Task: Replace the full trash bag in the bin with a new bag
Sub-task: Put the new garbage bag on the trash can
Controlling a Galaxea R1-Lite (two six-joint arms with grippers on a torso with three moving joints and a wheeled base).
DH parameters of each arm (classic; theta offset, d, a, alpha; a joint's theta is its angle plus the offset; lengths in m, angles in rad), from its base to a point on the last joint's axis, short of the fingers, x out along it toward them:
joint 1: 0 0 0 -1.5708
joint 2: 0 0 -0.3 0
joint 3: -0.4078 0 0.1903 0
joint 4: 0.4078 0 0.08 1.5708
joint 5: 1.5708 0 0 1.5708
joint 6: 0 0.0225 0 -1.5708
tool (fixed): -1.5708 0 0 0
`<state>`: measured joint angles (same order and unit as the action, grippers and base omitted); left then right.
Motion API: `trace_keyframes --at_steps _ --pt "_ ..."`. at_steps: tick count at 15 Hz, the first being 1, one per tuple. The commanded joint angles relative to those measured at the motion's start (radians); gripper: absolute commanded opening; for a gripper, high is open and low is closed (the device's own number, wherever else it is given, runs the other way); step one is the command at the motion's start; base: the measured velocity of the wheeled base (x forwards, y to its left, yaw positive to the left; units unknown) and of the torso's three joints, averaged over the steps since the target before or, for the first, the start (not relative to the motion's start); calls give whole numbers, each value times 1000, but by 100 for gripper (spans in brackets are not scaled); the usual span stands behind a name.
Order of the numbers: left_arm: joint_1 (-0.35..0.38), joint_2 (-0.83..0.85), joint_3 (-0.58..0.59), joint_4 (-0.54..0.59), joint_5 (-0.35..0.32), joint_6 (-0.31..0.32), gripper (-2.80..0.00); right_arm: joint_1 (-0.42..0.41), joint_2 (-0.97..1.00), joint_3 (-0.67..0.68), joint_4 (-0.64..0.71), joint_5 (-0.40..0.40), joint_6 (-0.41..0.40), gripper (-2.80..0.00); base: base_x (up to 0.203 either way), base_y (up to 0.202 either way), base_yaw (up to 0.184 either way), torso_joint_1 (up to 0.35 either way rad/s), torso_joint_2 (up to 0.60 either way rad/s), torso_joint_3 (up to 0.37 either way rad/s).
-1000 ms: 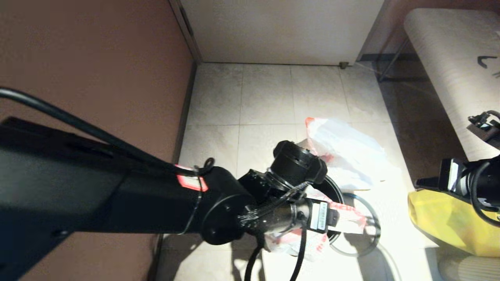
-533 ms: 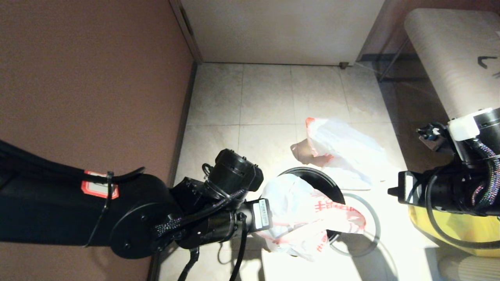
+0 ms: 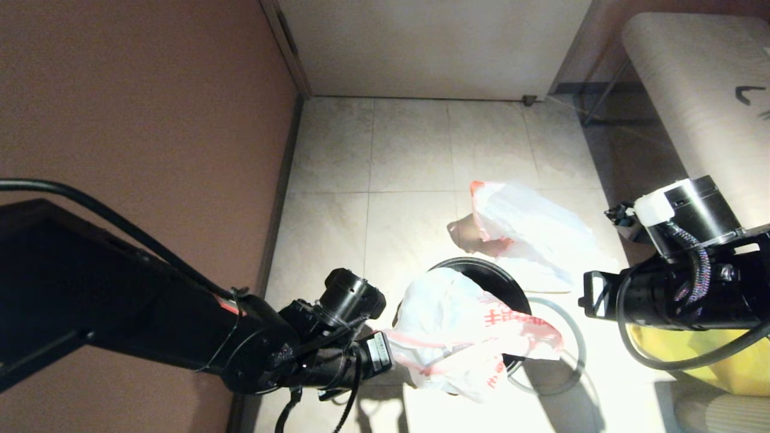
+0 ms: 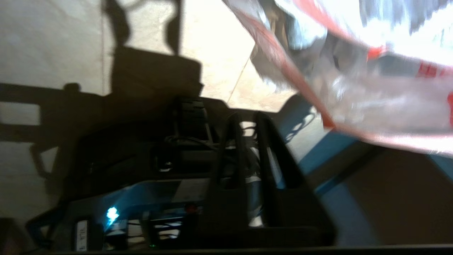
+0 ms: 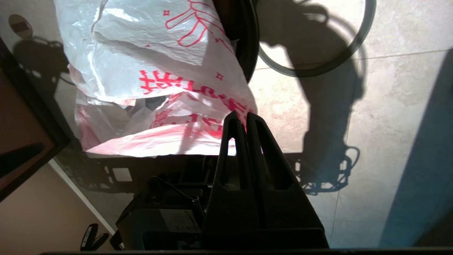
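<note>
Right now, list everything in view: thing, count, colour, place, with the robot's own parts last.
new bag: one, translucent white with red print, draped over the bin's near side.
bin: one, black, round, on the floor tiles.
hoop: one, thin grey, flat on the floor, to the right of the bin and touching it.
full trash bag: one, nearly plain white with pink-red tip, on the floor behind the bin.
yellow bag: one, on the floor at far right.
bench: one, pale, upper right.
left gripper: one, black, beside the new bag's pink edge.
right gripper: one, black, shut, clear of the new bag, to its right.
</note>
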<state>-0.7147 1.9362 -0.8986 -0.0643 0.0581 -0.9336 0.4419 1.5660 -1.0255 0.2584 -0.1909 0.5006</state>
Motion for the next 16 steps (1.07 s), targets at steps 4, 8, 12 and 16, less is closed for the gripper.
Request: trace_keyframes --at_steps 4,8,12,16 --pt "53 62 -47 -15 -90 -31 0 1 13 -5 -4 -1 1 -280 0 0 0 0 0 0" --pt "77 201 -148 -38 -125 -37 0 0 14 -48 1 -1 1 -280 0 0 0 0 0 0" --pt "43 247 -237 -32 -126 -67 0 3 26 -113 9 -1 -2 -280 0 0 0 0 0 0" --pt "24 271 -304 87 -121 -90 0 3 26 -116 9 -4 -7 -280 0 0 0 0 0 0"
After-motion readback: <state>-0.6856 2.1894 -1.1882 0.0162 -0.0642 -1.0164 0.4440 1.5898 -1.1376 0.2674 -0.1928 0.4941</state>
